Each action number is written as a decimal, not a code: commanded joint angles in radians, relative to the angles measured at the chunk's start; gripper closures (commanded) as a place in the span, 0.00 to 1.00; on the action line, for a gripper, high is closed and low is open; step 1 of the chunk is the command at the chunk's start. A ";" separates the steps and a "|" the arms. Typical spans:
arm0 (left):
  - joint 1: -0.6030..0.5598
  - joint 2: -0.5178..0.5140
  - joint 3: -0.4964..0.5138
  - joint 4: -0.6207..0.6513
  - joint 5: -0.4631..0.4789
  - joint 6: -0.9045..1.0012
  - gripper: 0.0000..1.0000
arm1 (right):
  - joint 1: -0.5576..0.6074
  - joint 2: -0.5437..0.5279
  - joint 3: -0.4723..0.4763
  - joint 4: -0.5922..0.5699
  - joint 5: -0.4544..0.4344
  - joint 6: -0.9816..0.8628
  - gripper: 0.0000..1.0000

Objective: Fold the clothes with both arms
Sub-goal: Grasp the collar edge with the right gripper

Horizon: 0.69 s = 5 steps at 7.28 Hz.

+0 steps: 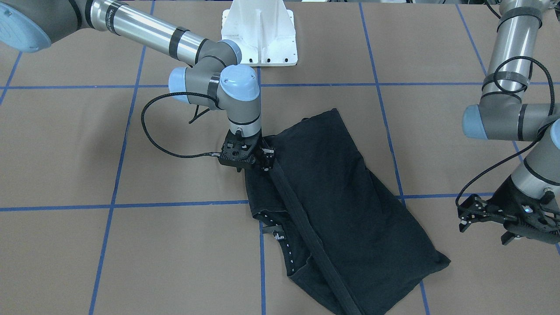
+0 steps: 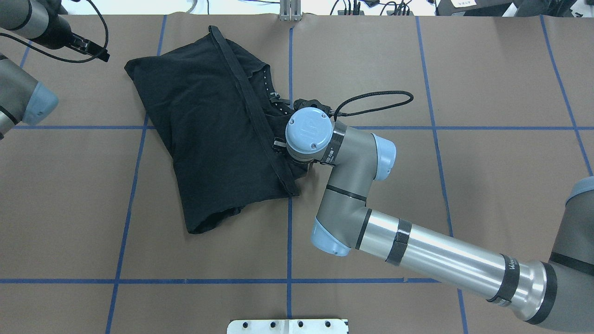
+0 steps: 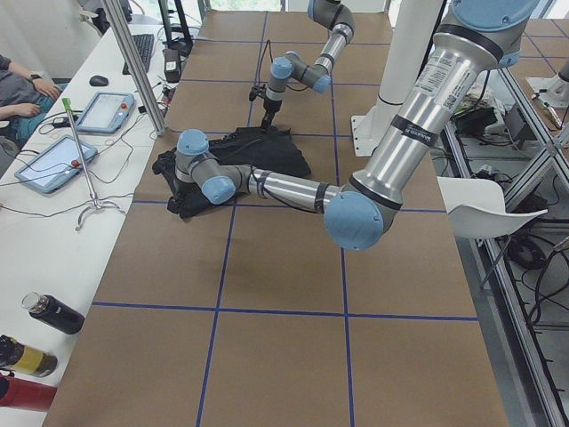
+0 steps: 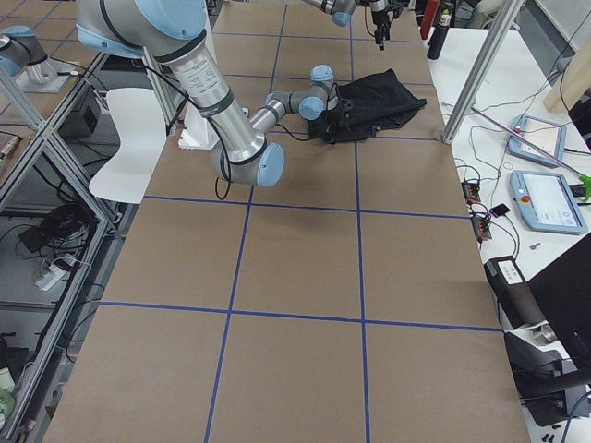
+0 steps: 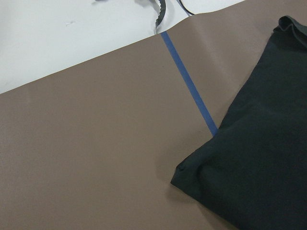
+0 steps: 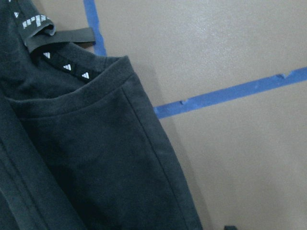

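The black T-shirt [image 1: 341, 197] lies folded into a long slanted shape on the brown table, also seen in the overhead view [image 2: 209, 120]. Its logo print is hidden. Its neckline with white-marked tape [image 6: 67, 67] faces my right arm. My right gripper [image 1: 253, 166] points straight down at the shirt's edge beside the neckline. Its fingers are in view in the front picture, well open. My left gripper [image 1: 463, 218] hovers beyond the shirt's far corner [image 5: 192, 172], apart from it, open and empty; it also shows in the overhead view [image 2: 100, 53].
The white pedestal base [image 1: 259, 35] stands at the robot's edge of the table. Blue tape lines [image 2: 289, 241] cross the brown surface. A side bench holds tablets [image 3: 53, 160] and bottles [image 3: 53, 311], with a metal post [image 3: 133, 62] beside it.
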 commanded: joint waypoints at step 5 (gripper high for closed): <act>0.002 0.000 0.004 -0.005 0.001 -0.010 0.00 | -0.003 0.008 0.011 -0.029 0.000 0.007 1.00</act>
